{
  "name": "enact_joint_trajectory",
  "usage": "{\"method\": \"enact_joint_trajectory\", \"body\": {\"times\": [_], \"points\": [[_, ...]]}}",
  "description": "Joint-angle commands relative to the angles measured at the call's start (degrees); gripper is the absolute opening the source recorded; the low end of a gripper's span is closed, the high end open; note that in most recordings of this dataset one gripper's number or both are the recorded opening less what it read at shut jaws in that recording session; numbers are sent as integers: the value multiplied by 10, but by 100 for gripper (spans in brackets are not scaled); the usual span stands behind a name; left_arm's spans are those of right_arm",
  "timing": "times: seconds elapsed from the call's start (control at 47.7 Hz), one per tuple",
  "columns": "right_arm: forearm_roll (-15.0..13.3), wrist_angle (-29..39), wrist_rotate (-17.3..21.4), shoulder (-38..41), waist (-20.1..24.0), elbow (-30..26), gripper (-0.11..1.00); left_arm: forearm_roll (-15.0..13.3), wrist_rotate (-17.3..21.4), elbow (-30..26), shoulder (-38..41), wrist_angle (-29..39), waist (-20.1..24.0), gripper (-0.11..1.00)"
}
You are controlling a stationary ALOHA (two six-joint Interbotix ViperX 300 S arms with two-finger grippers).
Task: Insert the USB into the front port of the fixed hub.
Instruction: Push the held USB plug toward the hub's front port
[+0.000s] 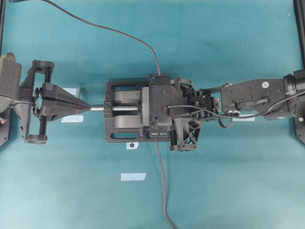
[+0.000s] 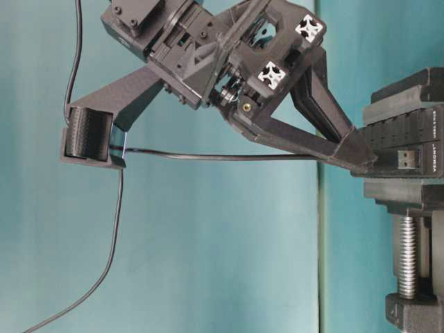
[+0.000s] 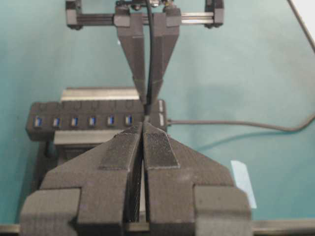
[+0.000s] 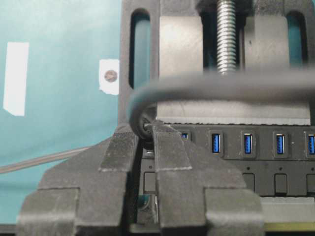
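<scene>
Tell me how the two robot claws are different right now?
The right claw sits over the hub and pinches the USB at its end port; the left claw hangs back beside the vise, holding nothing. The right claw's fingers have a small gap with the USB between them; the left claw's fingers are pressed together. Both are black, with ribbed pads.

Teal bench with vise

A black vise sits at centre; pale tape strips lie toward six o'clock, a cable trailing beside.
</scene>
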Motion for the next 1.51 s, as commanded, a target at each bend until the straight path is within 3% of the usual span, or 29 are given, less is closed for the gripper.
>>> {"method": "enact_joint_trajectory", "body": {"times": [0.0, 1.488], "points": [[1, -4, 5, -7, 2, -5, 6, 1, -2, -6, -1, -3, -1, 0], [-2, 40, 2, -10, 5, -12, 6, 2, -2, -5, -2, -3, -1, 0]]}}
